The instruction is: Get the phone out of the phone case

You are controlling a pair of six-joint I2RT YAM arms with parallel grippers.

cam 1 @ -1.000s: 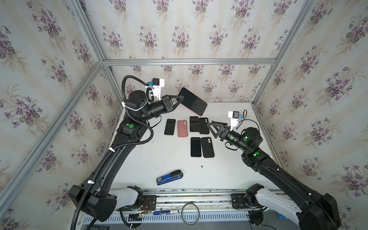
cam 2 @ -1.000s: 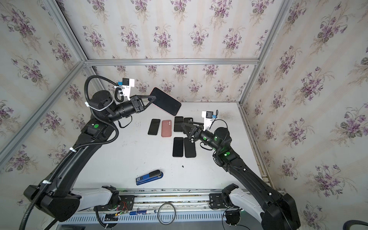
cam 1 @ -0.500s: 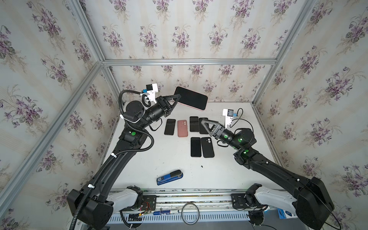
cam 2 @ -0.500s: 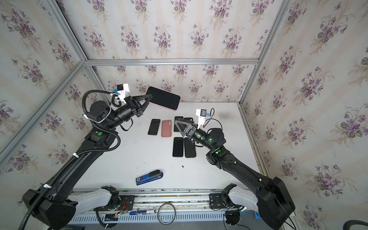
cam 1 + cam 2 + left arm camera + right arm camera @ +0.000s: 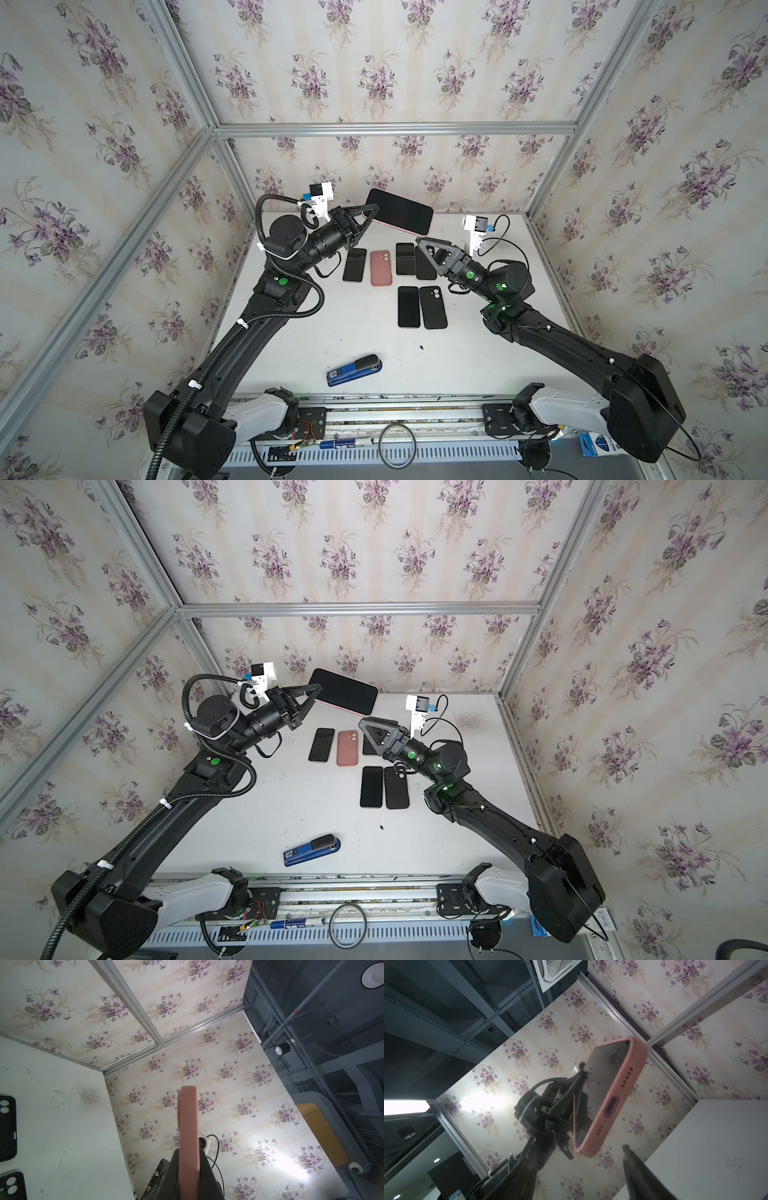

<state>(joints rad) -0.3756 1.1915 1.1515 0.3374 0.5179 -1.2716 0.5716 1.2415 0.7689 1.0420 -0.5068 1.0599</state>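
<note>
Rounded, smooth pink phone case

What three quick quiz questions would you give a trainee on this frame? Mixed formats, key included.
1. True or false: the left pincer is shut on the pink-cased phone, held above the table.
2. The right pincer is: A gripping the phone too; B open, not touching it; C resting on the table.
3. What blue thing lies near the table's front edge?
Key: 1 true; 2 B; 3 the stapler.
</note>
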